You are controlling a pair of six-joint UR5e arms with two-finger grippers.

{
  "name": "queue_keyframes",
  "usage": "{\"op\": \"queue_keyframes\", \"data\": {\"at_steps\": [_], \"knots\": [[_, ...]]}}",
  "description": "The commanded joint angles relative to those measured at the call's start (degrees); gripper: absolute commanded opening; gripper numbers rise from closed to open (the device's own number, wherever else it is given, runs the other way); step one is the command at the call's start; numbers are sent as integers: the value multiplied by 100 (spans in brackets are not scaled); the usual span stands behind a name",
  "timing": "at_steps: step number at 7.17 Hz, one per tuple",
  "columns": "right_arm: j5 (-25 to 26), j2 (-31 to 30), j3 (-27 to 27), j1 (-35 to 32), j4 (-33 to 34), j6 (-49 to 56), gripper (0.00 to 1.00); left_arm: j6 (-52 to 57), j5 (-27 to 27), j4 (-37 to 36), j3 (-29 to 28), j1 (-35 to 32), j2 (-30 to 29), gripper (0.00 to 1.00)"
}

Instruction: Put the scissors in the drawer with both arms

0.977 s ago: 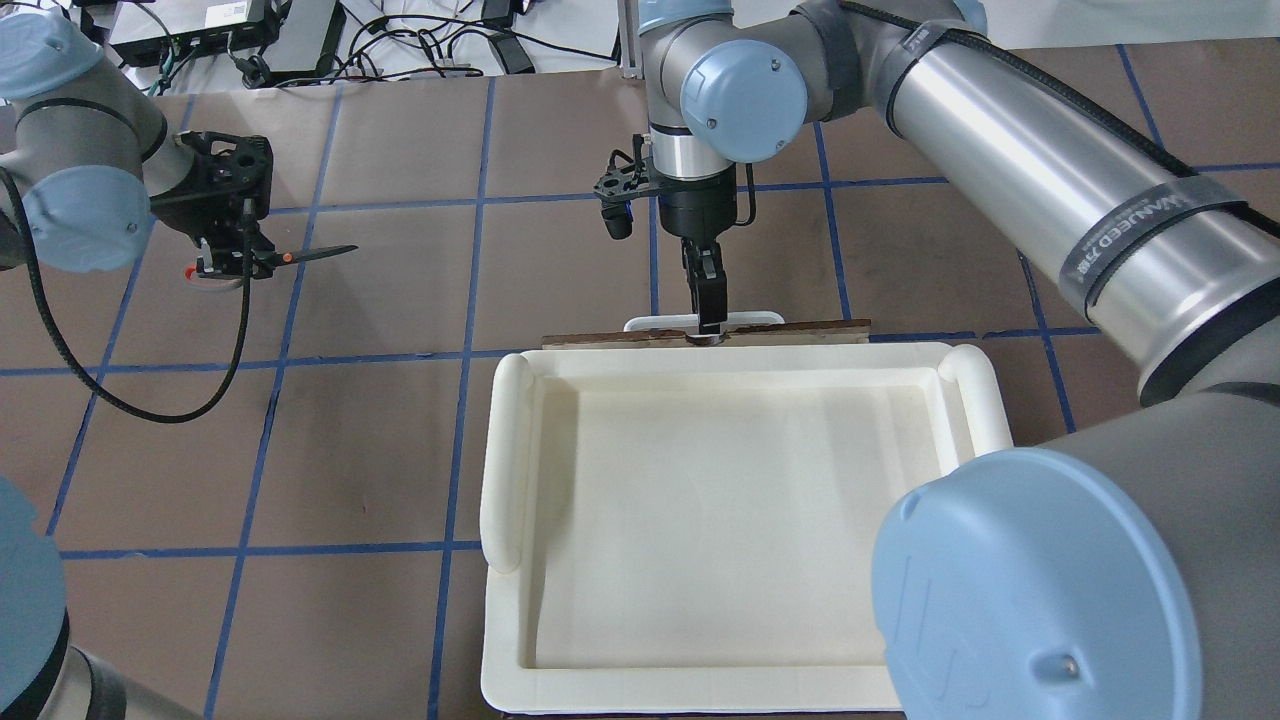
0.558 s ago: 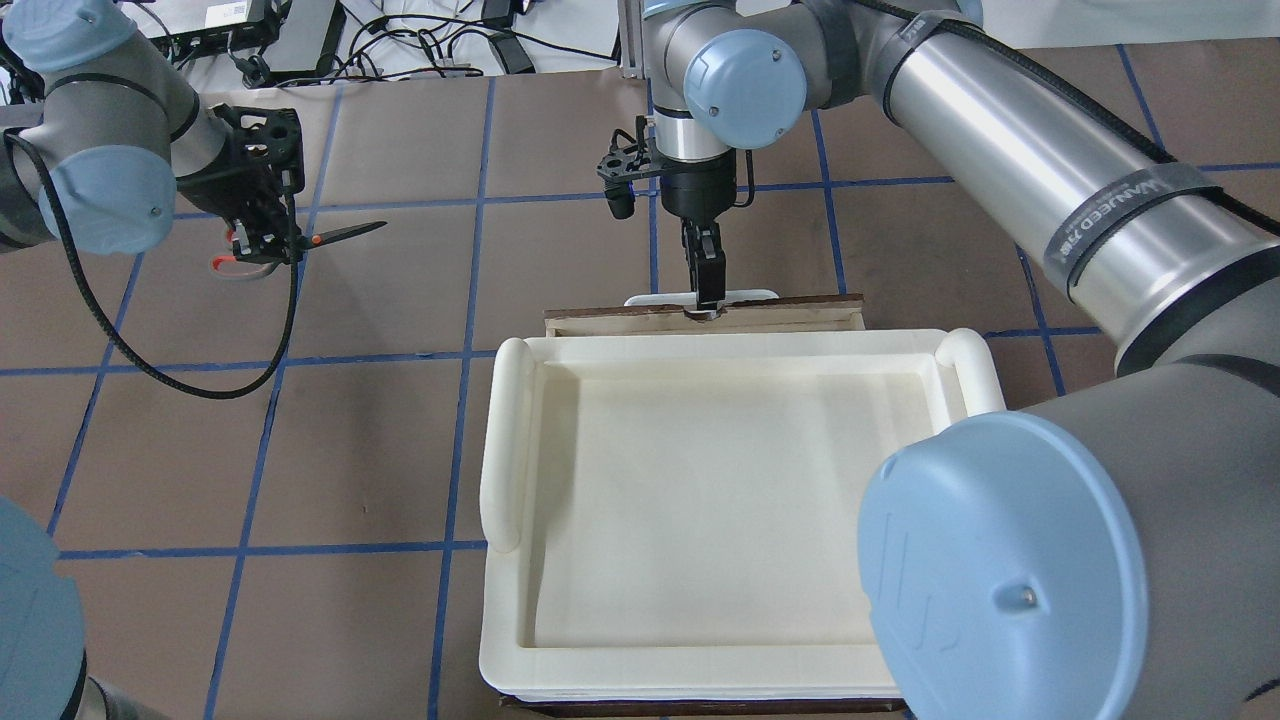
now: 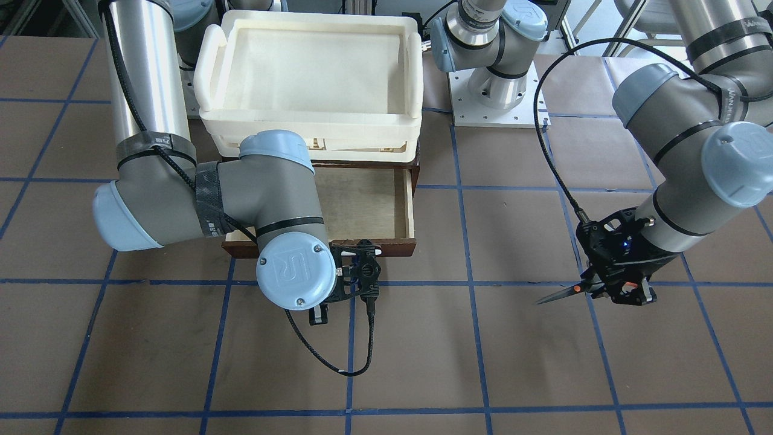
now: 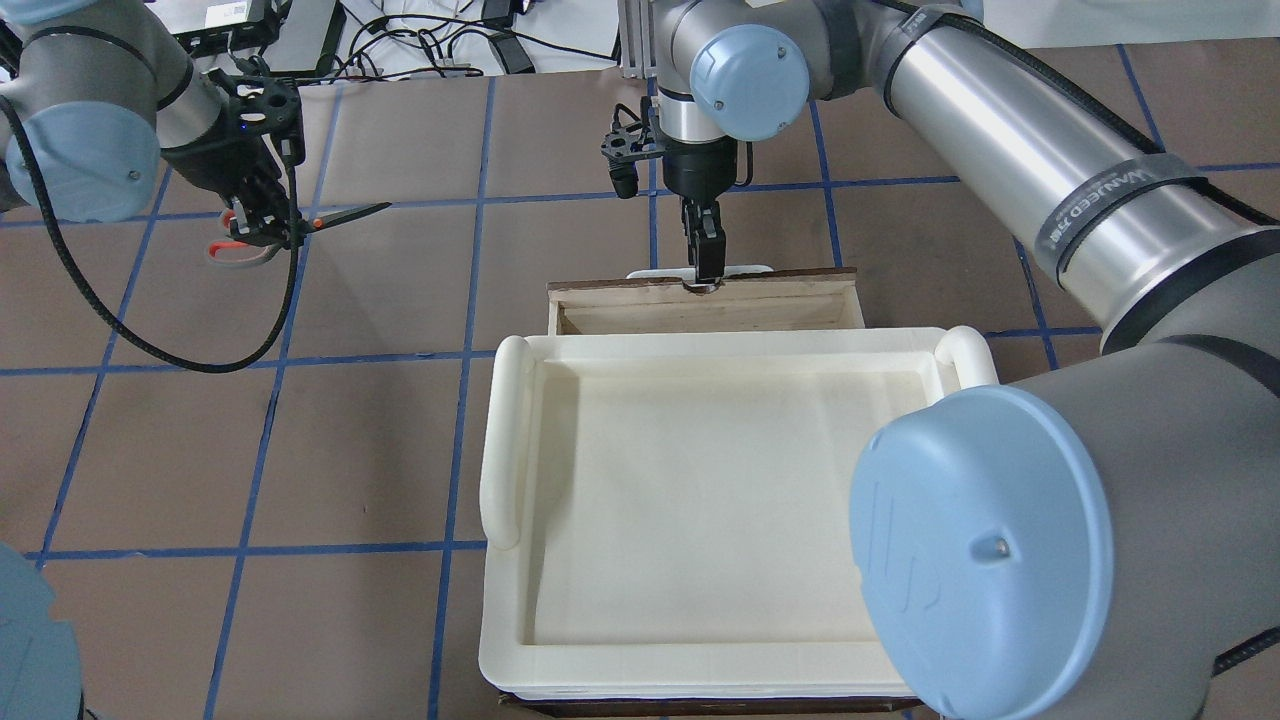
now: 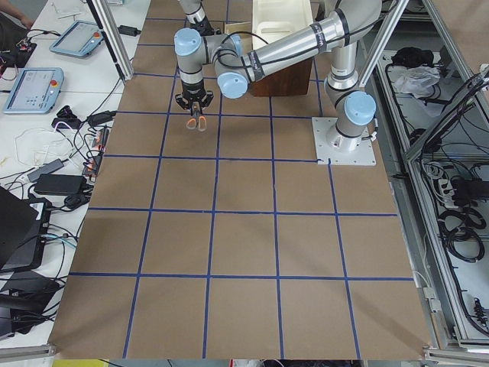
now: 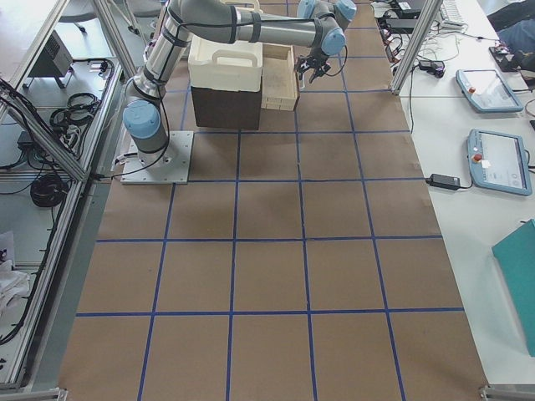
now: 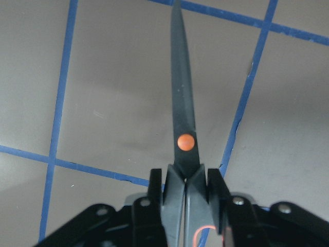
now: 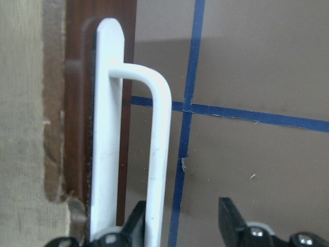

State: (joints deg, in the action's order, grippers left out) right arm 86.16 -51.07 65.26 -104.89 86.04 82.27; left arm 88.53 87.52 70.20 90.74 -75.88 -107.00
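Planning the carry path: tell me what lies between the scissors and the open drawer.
Nothing but bare table with blue tape lines lies between the scissors and the drawer, as the front-facing view shows.

A "UR" logo stood on the light blue joint cap (image 3: 296,266) at the wrist of the right arm (image 3: 259,181), plainly legible in the front-facing view. The same logo was embossed, faintly, on the large blue cap (image 4: 975,555) nearest the overhead camera. A black strap (image 4: 1115,195) round the right arm's silver tube bore white lettering reading approximately "WANUEED", followed by characters too small to make out. Similar print on a strap (image 3: 734,30) of the left arm (image 3: 682,199) was illegible.
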Motion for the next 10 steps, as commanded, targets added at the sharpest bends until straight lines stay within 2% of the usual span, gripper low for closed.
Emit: {"op": "queue_keyframes", "data": {"at_steps": [1,5,6,7,8,9,10], "knots": [[41,45,-66,4,246,8,54,-538,-279,239,-83,-23,57,0],[67,89,-84,4,369,17,53,-1382,-236,442,-153,-664,207,0],[67,89,-84,4,456,8,59,-1382,-183,450,-179,-682,215,0],[76,45,-84,4,449,-18,70,-1409,-87,564,-240,-760,232,0],[68,-25,-93,13,449,-35,76,-1452,-60,739,-363,-935,259,0],[67,-113,-93,30,449,-53,85,-1810,132,775,-442,-1172,250,0],[94,-322,-93,100,449,-79,100,-1987,142,784,-469,-1322,250,0]]}}
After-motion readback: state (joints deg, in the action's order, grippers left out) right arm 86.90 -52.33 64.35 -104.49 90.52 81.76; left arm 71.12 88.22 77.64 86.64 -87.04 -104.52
